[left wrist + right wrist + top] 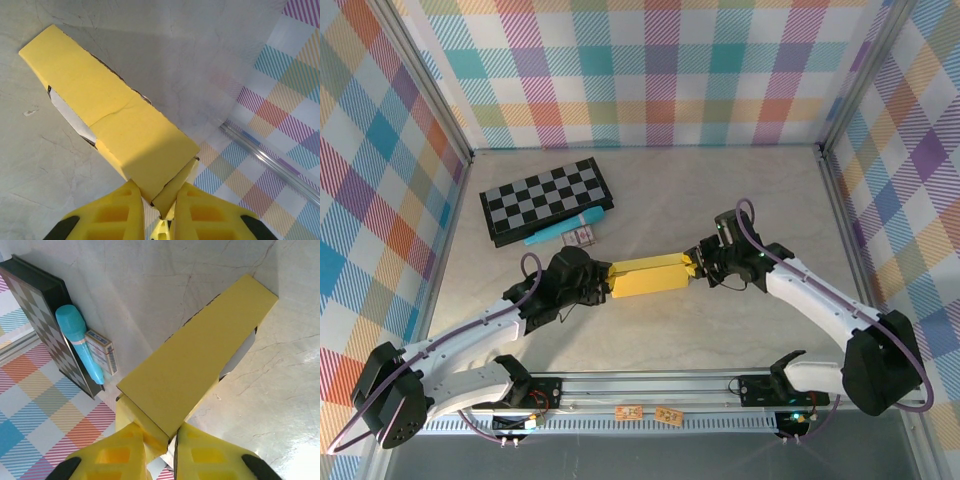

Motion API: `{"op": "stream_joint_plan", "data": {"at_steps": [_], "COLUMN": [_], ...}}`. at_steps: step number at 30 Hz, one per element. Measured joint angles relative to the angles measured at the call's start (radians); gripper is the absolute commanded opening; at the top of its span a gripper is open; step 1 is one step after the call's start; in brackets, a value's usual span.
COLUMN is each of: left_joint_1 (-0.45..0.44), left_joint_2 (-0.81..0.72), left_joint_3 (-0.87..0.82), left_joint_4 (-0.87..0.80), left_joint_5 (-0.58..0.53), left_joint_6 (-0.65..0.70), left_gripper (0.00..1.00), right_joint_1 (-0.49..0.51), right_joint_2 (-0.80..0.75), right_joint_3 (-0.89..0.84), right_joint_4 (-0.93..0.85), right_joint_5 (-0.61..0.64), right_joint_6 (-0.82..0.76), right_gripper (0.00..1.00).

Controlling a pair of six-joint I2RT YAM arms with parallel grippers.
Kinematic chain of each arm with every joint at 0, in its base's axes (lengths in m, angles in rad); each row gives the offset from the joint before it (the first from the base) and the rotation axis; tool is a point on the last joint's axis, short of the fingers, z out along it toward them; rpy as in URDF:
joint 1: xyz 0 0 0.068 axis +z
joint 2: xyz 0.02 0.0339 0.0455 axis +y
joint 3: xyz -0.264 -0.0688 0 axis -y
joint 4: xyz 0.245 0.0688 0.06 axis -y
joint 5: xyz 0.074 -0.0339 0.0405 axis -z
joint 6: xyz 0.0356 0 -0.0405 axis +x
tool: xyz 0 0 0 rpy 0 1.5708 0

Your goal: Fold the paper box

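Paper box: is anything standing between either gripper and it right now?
Nothing visible. The left gripper and the right gripper each pinch an end of the paper box. The checkerboard and teal tube lie apart, farther back.

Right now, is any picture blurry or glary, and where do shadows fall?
Left wrist view: the paper box is sharp, its near end shaded beside the left gripper; the plaid wall looks slightly soft. Right wrist view: box evenly lit, glare on the table at lower right. Top external view: even light, faint shadows, no blur.
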Motion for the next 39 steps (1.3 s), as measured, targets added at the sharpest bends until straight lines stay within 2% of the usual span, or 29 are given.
{"op": "stream_joint_plan", "data": {"at_steps": [3,7,11,13,23,26,31,35,39], "left_joint_1": [0.000,0.000,0.000,0.000,0.001,0.006,0.008,0.010,0.010], "left_joint_2": [0.000,0.000,0.000,-0.002,-0.010,0.002,0.005,0.007,0.036], "left_joint_3": [-0.002,-0.002,-0.003,-0.016,-0.058,-0.057,-0.063,-0.061,-0.037], "left_joint_4": [0.001,-0.009,-0.024,-0.021,0.052,0.060,0.083,0.087,0.085], "left_joint_5": [0.003,0.016,0.034,0.040,0.044,0.042,0.032,0.035,0.054], "left_joint_6": [0.007,0.037,0.086,0.106,0.151,0.162,0.177,0.183,0.200], "left_gripper": [0.15,0.20,0.35,0.37,0.25,0.24,0.14,0.14,0.15], "right_joint_1": [-0.006,-0.006,-0.006,-0.006,-0.007,-0.007,-0.016,-0.016,0.014], "right_joint_2": [0.019,0.026,0.035,0.040,0.051,0.055,0.056,0.048,0.034], "right_joint_3": [0.019,0.037,0.053,0.058,0.071,0.071,0.050,0.069,0.130], "right_joint_4": [-0.036,-0.071,-0.097,-0.101,-0.119,-0.114,-0.074,-0.101,-0.234], "right_joint_5": [-0.013,-0.013,-0.014,-0.017,-0.018,-0.017,-0.038,-0.026,0.048], "right_joint_6": [-0.011,-0.018,-0.021,-0.021,-0.029,-0.034,-0.027,-0.029,-0.031], "right_gripper": [0.14,0.14,0.14,0.15,0.15,0.20,0.21,0.31,0.52]}}
